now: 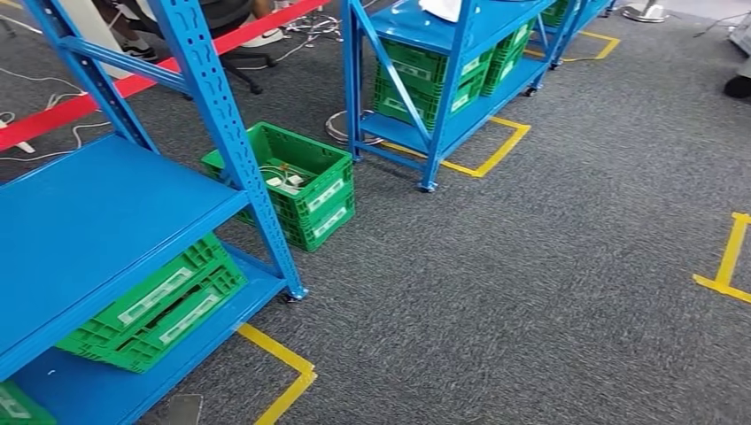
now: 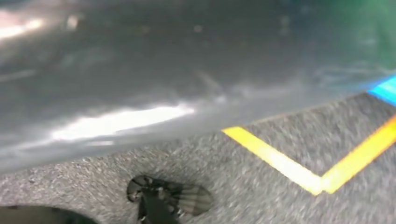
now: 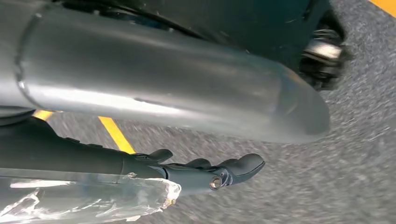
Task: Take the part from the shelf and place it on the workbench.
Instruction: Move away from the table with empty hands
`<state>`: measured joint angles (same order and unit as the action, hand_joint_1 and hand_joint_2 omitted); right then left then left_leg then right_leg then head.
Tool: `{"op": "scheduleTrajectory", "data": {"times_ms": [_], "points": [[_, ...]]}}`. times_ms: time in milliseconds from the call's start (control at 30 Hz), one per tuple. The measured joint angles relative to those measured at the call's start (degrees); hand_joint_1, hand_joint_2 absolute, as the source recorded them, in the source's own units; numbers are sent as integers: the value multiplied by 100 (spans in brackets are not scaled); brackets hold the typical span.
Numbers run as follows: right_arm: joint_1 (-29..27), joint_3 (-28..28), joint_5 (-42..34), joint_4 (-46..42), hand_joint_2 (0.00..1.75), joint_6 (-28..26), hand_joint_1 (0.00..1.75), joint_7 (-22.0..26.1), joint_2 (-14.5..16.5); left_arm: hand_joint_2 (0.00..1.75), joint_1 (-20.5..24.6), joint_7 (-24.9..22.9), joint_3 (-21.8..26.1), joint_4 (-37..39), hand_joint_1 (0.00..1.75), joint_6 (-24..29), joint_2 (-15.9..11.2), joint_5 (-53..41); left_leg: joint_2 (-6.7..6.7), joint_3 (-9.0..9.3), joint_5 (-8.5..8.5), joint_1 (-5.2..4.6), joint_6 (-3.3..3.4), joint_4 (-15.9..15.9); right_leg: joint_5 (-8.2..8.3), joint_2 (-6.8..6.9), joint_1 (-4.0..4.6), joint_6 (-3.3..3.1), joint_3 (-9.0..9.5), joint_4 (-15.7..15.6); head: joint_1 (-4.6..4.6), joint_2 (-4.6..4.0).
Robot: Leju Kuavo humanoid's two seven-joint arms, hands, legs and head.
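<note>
In the right wrist view, my right hand [image 3: 205,172] hangs over grey carpet. Its dark fingers [image 3: 243,165] lie stretched out and empty, with crinkled clear plastic wrap over the outside of the hand. In the left wrist view, the dark fingers [image 3: 159,200] of my left hand [image 2: 161,200] show blurred low over the carpet, and I cannot tell how they lie. Beside me in the head view stands the blue shelf [image 1: 106,212], with a green crate [image 1: 159,305] on its lower level.
A green crate [image 1: 297,181] with small parts sits on the carpet by the shelf post [image 1: 230,133]. A second blue shelf [image 1: 460,53] holding green crates stands ahead. Yellow tape corners [image 1: 283,376] [image 1: 728,266] mark the grey carpet, which lies open to the right.
</note>
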<state>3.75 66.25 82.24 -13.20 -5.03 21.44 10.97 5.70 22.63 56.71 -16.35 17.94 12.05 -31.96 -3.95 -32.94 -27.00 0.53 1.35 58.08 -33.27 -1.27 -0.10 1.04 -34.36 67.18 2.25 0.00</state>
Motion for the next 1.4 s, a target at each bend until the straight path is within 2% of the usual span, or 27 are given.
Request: {"op": "scheduleTrajectory", "data": {"times_ms": [67,100,133,200,267,333,400,433,500,533,600,633,700,767,833,900,933,967,1000,1067,1133,1167,1200,1233,1267,1333,1400], "points": [[11,-86,79,4,0,26,0,-10,-22,0,114,-100,79,0,0,9,-45,58,-159,-16,18,1,-39,9,312,-266,-8,-44,301,-710,0,0],[17,-124,104,8,0,35,0,-18,-31,0,168,-143,110,0,0,13,-65,77,-230,-44,36,10,-76,11,353,-352,-8,-54,385,-893,2,0],[23,-157,117,11,0,40,0,-25,-37,0,209,-171,134,0,0,14,-85,87,-295,-73,60,22,-120,9,337,-371,-4,-58,417,-952,5,0],[40,-210,128,19,0,44,0,-32,-44,0,243,-200,172,0,0,16,-131,101,-353,-121,86,45,-203,7,368,-248,-1,-80,445,-1007,7,0],[46,-253,155,26,0,52,0,-31,-47,0,269,-211,215,0,0,20,-167,129,-105,-226,-85,26,-253,222,415,-90,-8,-132,464,-1076,-19,0],[38,-296,210,36,0,72,0,-37,-50,0,329,-252,245,0,0,22,-207,186,223,-503,-446,12,-284,832,427,94,6,-170,469,-1102,-46,0],[41,-355,284,45,0,101,0,-65,-53,0,393,-351,254,0,0,29,-266,270,327,-760,-667,14,-311,1425,421,288,24,-182,460,-1097,-50,0],[57,-391,320,49,0,118,0,-84,-54,0,419,-414,255,0,0,36,-300,314,350,-767,-631,15,-320,1484,417,374,28,-184,457,-1094,-51,0],[109,-467,389,57,0,158,0,-122,-54,0,485,-540,257,0,0,55,-389,396,447,-477,-307,11,-317,1006,407,517,32,-177,464,-1083,-53,0],[135,-506,420,60,0,179,0,-141,-54,0,541,-604,258,0,0,69,-440,431,584,-264,-151,-5,-305,624,397,579,42,-164,470,-1075,-56,0],[179,-586,472,66,0,210,0,-179,-54,0,690,-721,259,0,0,91,-540,485,793,5,-4,-45,-238,80,368,708,82,-122,466,-1041,-62,0],[199,-622,490,68,0,221,0,-192,-54,0,752,-764,259,0,0,97,-586,503,826,32,-8,-66,-202,-14,357,774,101,-102,461,-1029,-65,0],[249,-681,509,73,0,232,0,-207,-54,0,800,-812,261,0,0,101,-654,531,717,11,12,-67,-129,-41,335,844,102,-58,453,-1014,-69,0],[283,-723,514,78,0,241,0,-211,-54,0,813,-829,266,0,0,105,-702,553,600,0,45,-39,-60,-60,177,584,68,6,363,-808,-58,0],[277,-747,514,83,0,247,0,-215,-57,0,847,-832,270,0,0,108,-720,557,461,-25,70,-21,-6,-67,-179,240,29,60,65,-154,-40,0],[259,-767,514,87,0,253,0,-220,-64,0,856,-831,274,0,0,106,-720,559,303,-47,86,-21,14,-66,-443,148,12,81,-286,553,-37,0],[256,-777,514,88,0,257,0,-218,-68,0,848,-827,278,1,0,104,-721,562,225,-51,92,-21,13,-65,-426,138,10,82,-362,673,-35,0],[256,-786,508,89,0,261,0,-209,-69,0,840,-816,283,1,0,104,-722,570,145,-50,98,-20,8,-64,-291,127,6,75,-327,559,-35,0],[261,-789,492,90,0,264,0,-187,-69,0,836,-785,288,1,0,105,-723,596,64,-46,104,-19,-2,-63,-71,84,2,59,-188,237,-35,0],[280,-791,427,90,0,265,0,-115,-73,0,846,-654,307,1,0,117,-713,699,-90,-58,120,-18,-37,-54,304,-226,-24,12,167,-562,-37,0],[304,-791,364,90,0,268,0,-49,-77,0,860,-507,351,0,0,133,-697,806,-231,-118,156,3,-109,-40,400,-483,-38,-24,348,-939,-39,0],[314,-791,335,90,0,269,0,-18,-79,0,859,-431,375,0,0,136,-694,859,-304,-153,180,17,-155,-40,397,-481,-34,-37,365,-961,-41,0],[326,-790,300,90,0,269,0,25,-78,0,852,-334,401,0,0,126,-693,937,-366,-179,200,36,-196,-46,408,-405,-32,-61,374,-978,-38,0],[344,-789,256,90,0,268,0,85,-78,0,845,-195,436,1,0,99,-682,1048,-314,-205,183,36,-227,-26,429,-322,-35,-96,381,-1006,-43,0],[371,-788,199,91,0,266,0,166,-77,0,852,-11,481,1,0,37,-671,1200,-186,-258,108,29,-252,70,451,-231,-42,-134,391,-1037,-57,0],[428,-781,12,91,0,246,0,352,-77,0,863,435,589,2,0,-159,-619,1450,178,-490,-214,15,-286,583,471,-33,-39,-190,402,-1074,-92,0],[427,-658,-527,85,0,166,0,707,-78,0,647,1002,645,-30,0,-759,-537,1533,320,-774,-540,25,-321,1280,457,146,-26,-208,403,-1074,-108,0]]}}
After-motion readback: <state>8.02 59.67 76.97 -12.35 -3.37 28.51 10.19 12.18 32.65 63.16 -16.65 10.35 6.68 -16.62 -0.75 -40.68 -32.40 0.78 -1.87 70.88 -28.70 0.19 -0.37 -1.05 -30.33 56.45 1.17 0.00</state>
